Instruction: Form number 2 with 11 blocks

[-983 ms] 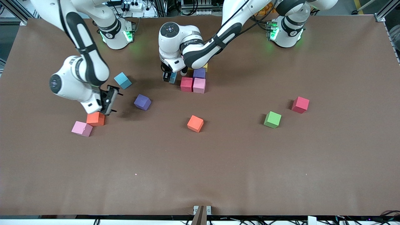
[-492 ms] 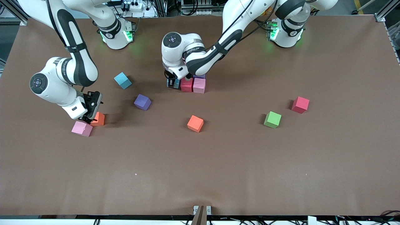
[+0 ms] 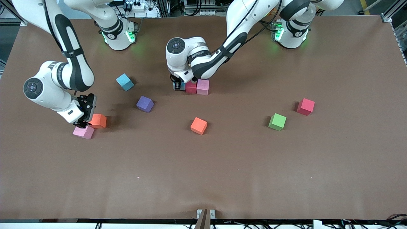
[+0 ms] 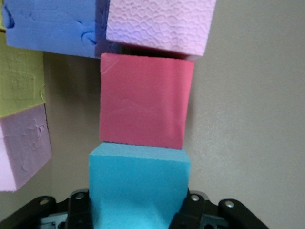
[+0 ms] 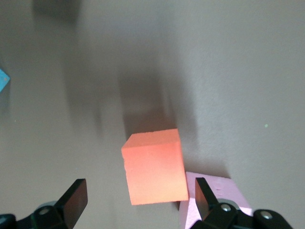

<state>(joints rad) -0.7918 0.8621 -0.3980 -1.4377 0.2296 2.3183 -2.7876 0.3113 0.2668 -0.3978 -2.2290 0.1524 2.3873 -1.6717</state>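
Note:
My left gripper (image 3: 178, 86) is shut on a cyan block (image 4: 138, 183), whose face meets a red block (image 4: 145, 100) of the cluster in the middle of the table. In line with the red one lies a pink block (image 4: 159, 24). Beside that row sit a purple block (image 4: 52, 24), a yellow block (image 4: 19, 78) and another pink block (image 4: 21, 148). My right gripper (image 3: 83, 122) stands open, low over an orange block (image 5: 153, 167) and a pink block (image 5: 214, 198) at the right arm's end; the orange block lies ahead of its fingers (image 5: 76, 200).
Loose blocks lie on the brown table (image 3: 222, 165): cyan (image 3: 124, 81) and purple (image 3: 145, 103) between the two grippers, orange (image 3: 198, 125) nearer the front camera than the cluster, green (image 3: 277, 121) and red (image 3: 305, 106) toward the left arm's end.
My left gripper has carried the cyan block up against the red block. My right gripper has swung toward the right arm's end and come to the orange and pink blocks.

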